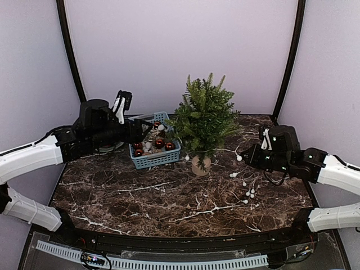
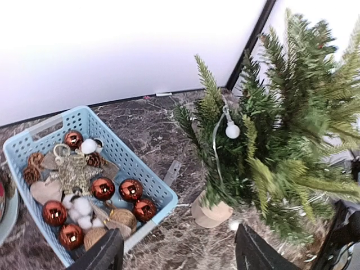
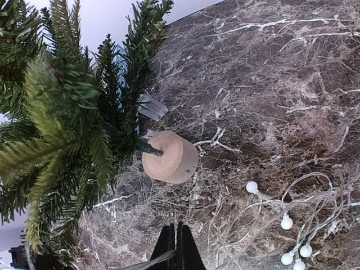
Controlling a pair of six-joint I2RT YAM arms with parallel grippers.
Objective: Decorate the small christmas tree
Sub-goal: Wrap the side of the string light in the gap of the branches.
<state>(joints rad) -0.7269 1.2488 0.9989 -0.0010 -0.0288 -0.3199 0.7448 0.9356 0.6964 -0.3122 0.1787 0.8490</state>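
Your left gripper (image 2: 180, 251) gapes empty; your right gripper (image 3: 177, 244) pinches the light string (image 3: 287, 223). The small christmas tree (image 1: 203, 115) stands upright just beside the blue basket (image 1: 163, 160).

One small christmas tree (image 1: 203, 115), one blue basket (image 2: 140, 169), six red baubles (image 2: 103, 188), one light string (image 3: 287, 223).

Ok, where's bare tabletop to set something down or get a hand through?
Free: the wide front strip of brown marble table, from the blue plastic basket and small green christmas tree forward to the near edge. Crowded: right of the tree, where the white bulb light string sprawls. The basket-tree gap is tight.
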